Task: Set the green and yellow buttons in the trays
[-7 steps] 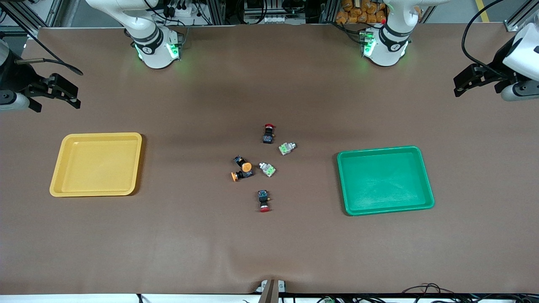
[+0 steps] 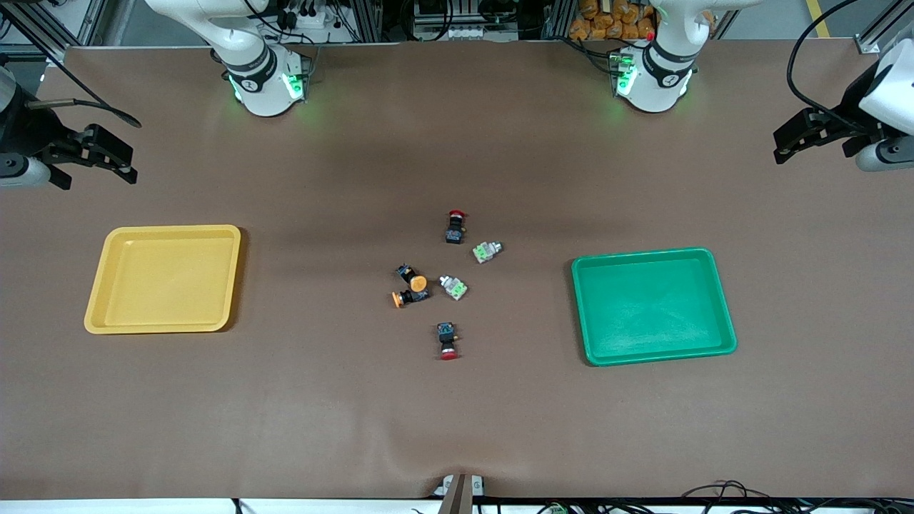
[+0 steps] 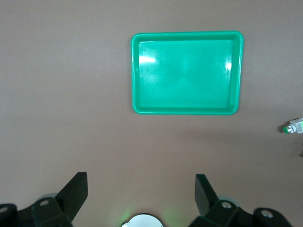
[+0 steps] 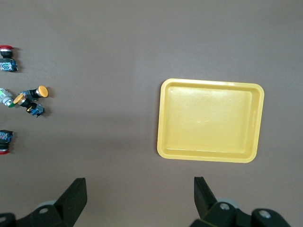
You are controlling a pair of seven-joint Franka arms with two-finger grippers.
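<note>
Two green buttons point(image 2: 488, 250) point(image 2: 453, 286) and two yellow buttons point(image 2: 412, 277) point(image 2: 408, 296) lie clustered mid-table. The yellow tray point(image 2: 164, 278) lies empty toward the right arm's end, and the green tray point(image 2: 653, 305) lies empty toward the left arm's end. My right gripper point(image 2: 121, 158) hangs open and empty above the table's end, past the yellow tray point(image 4: 210, 118); its wrist view shows the gripper point(image 4: 139, 189) and the yellow buttons point(image 4: 37, 92). My left gripper point(image 2: 785, 143) hangs open and empty above the other end; its wrist view shows the gripper point(image 3: 141, 189), the green tray point(image 3: 187, 71) and one green button point(image 3: 293, 126).
Two black switches with red caps lie in the cluster, one point(image 2: 455, 227) farther from the front camera than the green buttons, one point(image 2: 447, 340) nearer than them. Brown table surface lies between the cluster and each tray.
My left gripper has shifted slightly toward its end of the table. The buttons, trays and right gripper have not moved.
</note>
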